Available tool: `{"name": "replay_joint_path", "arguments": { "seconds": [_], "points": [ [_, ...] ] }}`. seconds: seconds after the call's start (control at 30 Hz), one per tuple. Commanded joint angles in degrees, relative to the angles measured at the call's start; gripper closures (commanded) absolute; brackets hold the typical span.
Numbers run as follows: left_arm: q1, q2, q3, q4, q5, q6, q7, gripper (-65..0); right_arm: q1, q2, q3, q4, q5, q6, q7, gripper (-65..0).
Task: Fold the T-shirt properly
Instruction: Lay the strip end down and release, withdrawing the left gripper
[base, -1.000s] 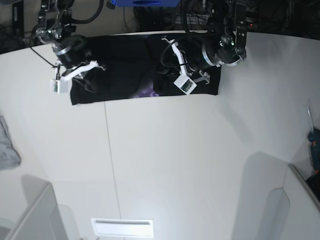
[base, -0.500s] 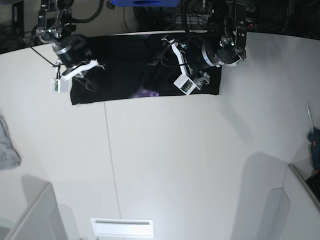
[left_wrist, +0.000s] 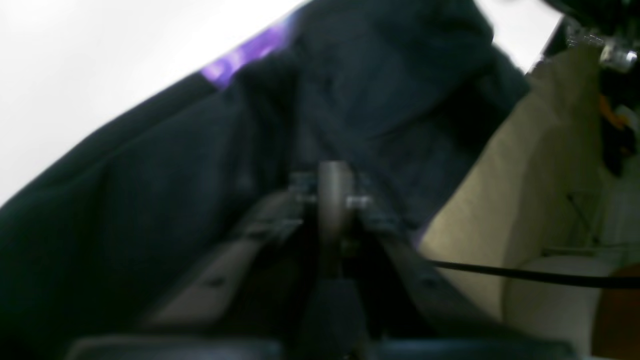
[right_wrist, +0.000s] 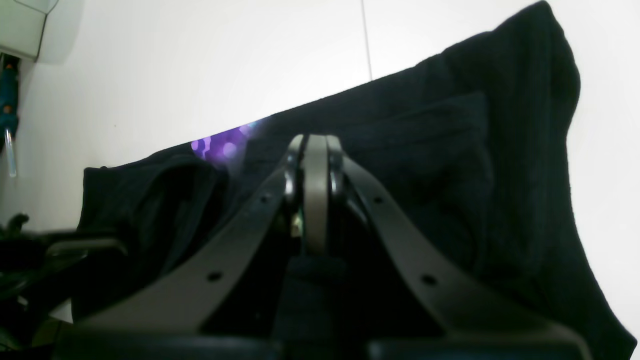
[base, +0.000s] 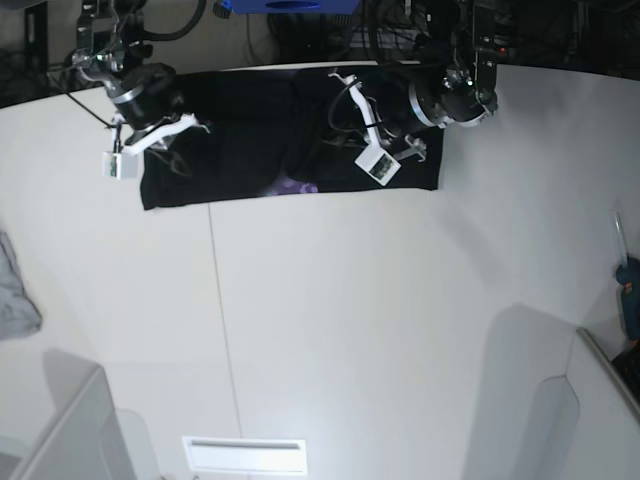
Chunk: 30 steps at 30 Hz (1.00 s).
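The black T-shirt (base: 250, 130) lies folded into a wide band along the far edge of the white table, with a small purple patch (base: 295, 187) at its near edge. My left gripper (base: 345, 95) is over the shirt's right half. In the blurred left wrist view its jaws (left_wrist: 332, 187) are together just above the dark cloth (left_wrist: 150, 190). My right gripper (base: 190, 125) is over the shirt's left end. In the right wrist view it (right_wrist: 315, 147) is shut above the shirt (right_wrist: 500, 165), with no cloth seen pinched. The purple patch (right_wrist: 220, 145) shows left of the tips.
A small grey cloth (base: 15, 290) lies at the table's left edge. A teal tool (base: 628, 290) sits at the right edge. Grey bin corners stand at the front left (base: 60, 430) and front right (base: 600, 400). Cables and equipment crowd the space behind the table.
My left arm has hardly moved over the shirt. My right arm has hardly moved. The shirt's outline is about the same.
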Motion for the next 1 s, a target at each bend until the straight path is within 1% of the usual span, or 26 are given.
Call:
{"name": "replay_joint_path", "arguments": {
  "seconds": [0.0, 0.13, 0.23, 0.27, 0.33, 0.4, 0.6, 0.73, 0.8, 0.97],
  "points": [
    [-0.3, 0.3, -0.3, 1.5, -1.5, -0.5, -1.3, 0.0, -0.2, 0.3, 0.2, 1.3, 0.6, 0.5, 1.4, 0.0],
    [-0.3, 0.3, -0.6, 2.3, -1.5, -0.5, -1.3, 0.0, -0.2, 0.2, 0.2, 1.3, 0.6, 0.5, 1.4, 0.0],
    [1.4, 0.1, -0.7, 3.8, -1.4, -0.5, -1.4, 0.0, -0.2, 0.2, 0.2, 1.3, 0.6, 0.5, 1.4, 0.0],
    [1.7, 0.0, -0.8, 4.1, -1.3, 0.0, -1.5, 0.0, -0.3, 0.2, 0.2, 1.3, 0.6, 0.5, 1.4, 0.0],
    [2.6, -0.3, -1.3, 3.7, -1.3, 3.8, -1.5, 0.0, -0.3, 0.3, 0.2, 1.3, 0.6, 0.5, 1.4, 0.0],
    [3.1, -0.8, -0.7, 3.6, -1.3, 5.9, -1.6, 0.0, -0.3, 0.3, 0.2, 1.3, 0.6, 0.5, 1.4, 0.0],
    [2.9, -0.7, -0.5, 2.3, -1.2, 6.0, -1.5, 0.0, -0.1, 0.3, 0.2, 1.3, 0.6, 0.5, 1.4, 0.0],
    [1.7, -0.8, 4.8, -0.2, -1.2, 6.0, -1.5, 0.0, -0.1, 0.2, 0.2, 1.3, 0.6, 0.5, 1.4, 0.0],
    [1.0, -0.8, 7.4, -3.4, -1.2, 6.0, -1.5, 0.0, -0.2, 0.2, 0.2, 1.4, 0.6, 0.5, 1.4, 0.0],
    [-1.5, -0.8, 9.5, -5.4, -1.4, 5.9, -1.5, 0.0, -0.3, 0.2, 0.5, 1.4, 0.6, 0.5, 1.4, 0.0]
  ]
}}
